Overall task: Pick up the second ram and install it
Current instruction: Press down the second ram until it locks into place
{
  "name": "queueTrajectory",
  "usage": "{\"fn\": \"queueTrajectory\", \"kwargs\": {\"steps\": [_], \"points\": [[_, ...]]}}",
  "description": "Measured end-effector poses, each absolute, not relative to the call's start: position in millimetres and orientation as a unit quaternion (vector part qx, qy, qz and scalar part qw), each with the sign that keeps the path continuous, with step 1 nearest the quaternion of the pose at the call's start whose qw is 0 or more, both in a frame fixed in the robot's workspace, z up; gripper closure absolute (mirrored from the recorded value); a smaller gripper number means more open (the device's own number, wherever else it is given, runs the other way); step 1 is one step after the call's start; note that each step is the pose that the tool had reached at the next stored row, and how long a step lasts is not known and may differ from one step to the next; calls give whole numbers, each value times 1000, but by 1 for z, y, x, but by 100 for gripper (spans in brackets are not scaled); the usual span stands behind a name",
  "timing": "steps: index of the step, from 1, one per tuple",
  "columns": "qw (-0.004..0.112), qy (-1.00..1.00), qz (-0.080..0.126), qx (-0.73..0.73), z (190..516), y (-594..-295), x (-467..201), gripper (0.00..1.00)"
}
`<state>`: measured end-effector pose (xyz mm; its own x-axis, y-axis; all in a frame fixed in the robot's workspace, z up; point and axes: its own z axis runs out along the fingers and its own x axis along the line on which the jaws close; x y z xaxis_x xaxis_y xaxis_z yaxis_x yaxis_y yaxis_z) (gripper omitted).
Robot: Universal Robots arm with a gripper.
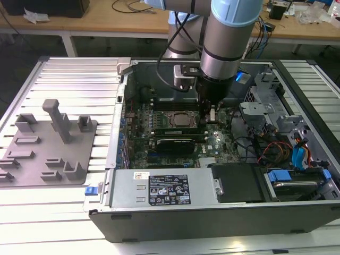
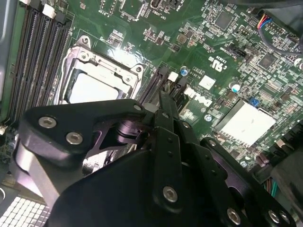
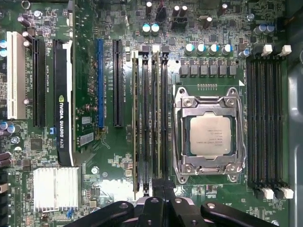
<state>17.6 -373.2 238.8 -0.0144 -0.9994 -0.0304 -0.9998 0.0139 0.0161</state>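
The arm reaches down into an open PC case that lies on a ribbed metal table. Its gripper is low over the motherboard, just beside the CPU socket. In the first wrist view, 2 thin green strips stand on edge in the black memory slots next to the socket. The one nearer the socket, taken as the second ram, runs along its slot and passes under the gripper at one end. The other strip sits in a slot farther from the socket. The jaws look drawn close together above that end of the slots, but I cannot tell if they are clamped on the ram or only near it. In the second wrist view the gripper points at the slot ends beside the socket. 4 more black slots line the socket's far side, and a graphics card stands well apart from the ram. On the exterior view's left a grey tray rests on the table, beside the case.
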Motion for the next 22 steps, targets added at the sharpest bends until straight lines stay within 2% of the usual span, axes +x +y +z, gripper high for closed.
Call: {"fn": "queueTrajectory", "kwargs": {"steps": [18, 22], "points": [[5, 712, 16, -702, 229, -372, 19, 92], [5, 712, 16, -702, 242, -372, 19, 92]]}}
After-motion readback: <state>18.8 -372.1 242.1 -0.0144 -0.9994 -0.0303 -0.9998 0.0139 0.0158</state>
